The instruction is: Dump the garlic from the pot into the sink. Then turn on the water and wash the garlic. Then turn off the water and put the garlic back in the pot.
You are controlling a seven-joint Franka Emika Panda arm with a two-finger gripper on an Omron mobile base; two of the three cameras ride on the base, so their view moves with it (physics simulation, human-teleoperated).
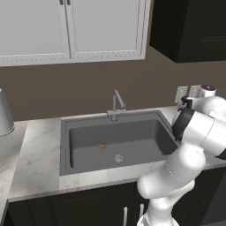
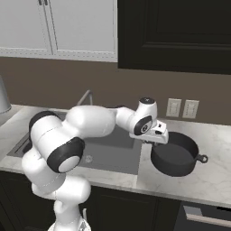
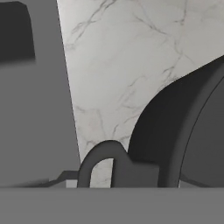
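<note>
The gripper (image 2: 155, 139) sits at the left rim of the pot (image 2: 177, 158), right over the near loop handle (image 3: 98, 159). In the right base view the hand is pressed down onto the pot's edge, and the pot stands upright on the marble counter (image 2: 212, 176), just to the right of the sink (image 2: 113, 155). Its other small handle sticks out on the far right side.

From the hand view, the loop handle and its dark mounting block rise at the bottom, close against the pot's curved black wall, with bare marble beyond and the sink's grey edge along the left. The fingertips themselves are hidden at the bottom of this view, so I cannot tell for certain whether the jaws are clamped on the handle or just resting around it; they look spread wide, one on either side of the handle.

The garlic (image 1: 102, 145) lies on the floor of the sink, a small tan lump a little up and to the left of the round silver drain (image 1: 118, 158). The faucet (image 1: 115, 105) stands at the back rim of the sink. No water is visible running from it.
</note>
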